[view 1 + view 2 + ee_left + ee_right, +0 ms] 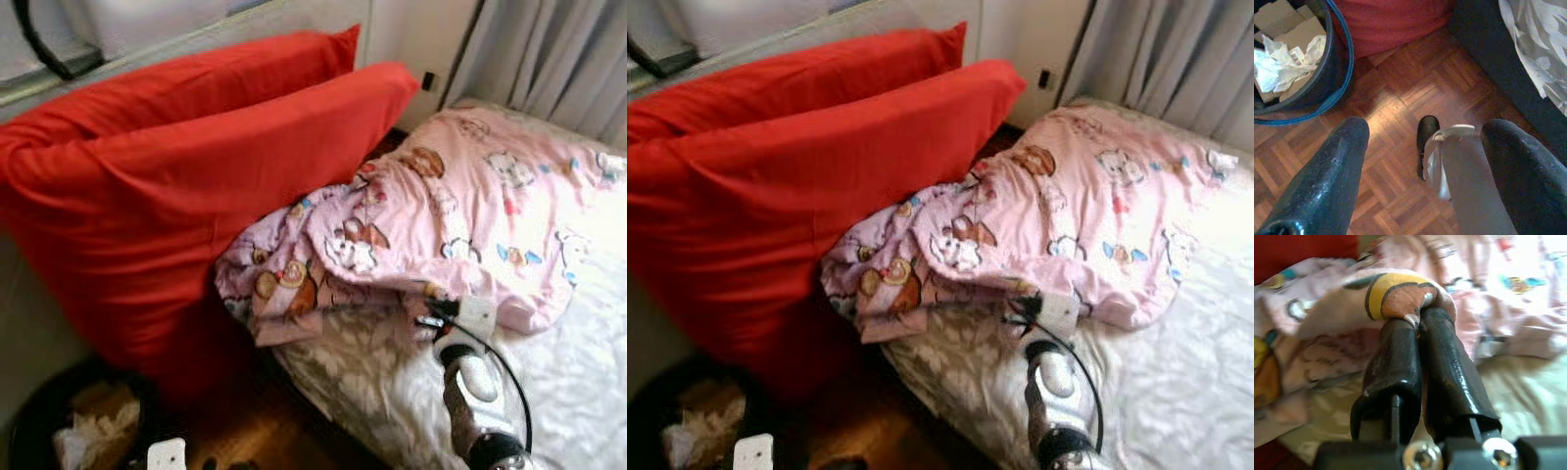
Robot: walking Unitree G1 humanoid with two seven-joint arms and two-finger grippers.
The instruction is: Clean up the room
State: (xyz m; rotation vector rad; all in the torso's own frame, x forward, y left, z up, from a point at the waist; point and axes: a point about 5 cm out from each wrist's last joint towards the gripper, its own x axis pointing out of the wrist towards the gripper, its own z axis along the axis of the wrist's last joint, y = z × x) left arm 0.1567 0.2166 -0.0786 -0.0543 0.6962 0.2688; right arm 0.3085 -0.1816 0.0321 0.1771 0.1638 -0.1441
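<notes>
Dark bin (1327,73) of cardboard (1283,22) and crumpled paper (1278,63)

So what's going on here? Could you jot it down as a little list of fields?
Place: bedside, wooden parquet floor
Bed: white sheet, rumpled pink cartoon blanket lying on it
Cushion: one big red cushion, folded over, propped beside the bed
Right gripper: fingers shut, pinching a fold of the blanket's edge
Left gripper: open, hanging above the floor
Bin: dark, on the floor, holding cardboard and crumpled paper
</notes>
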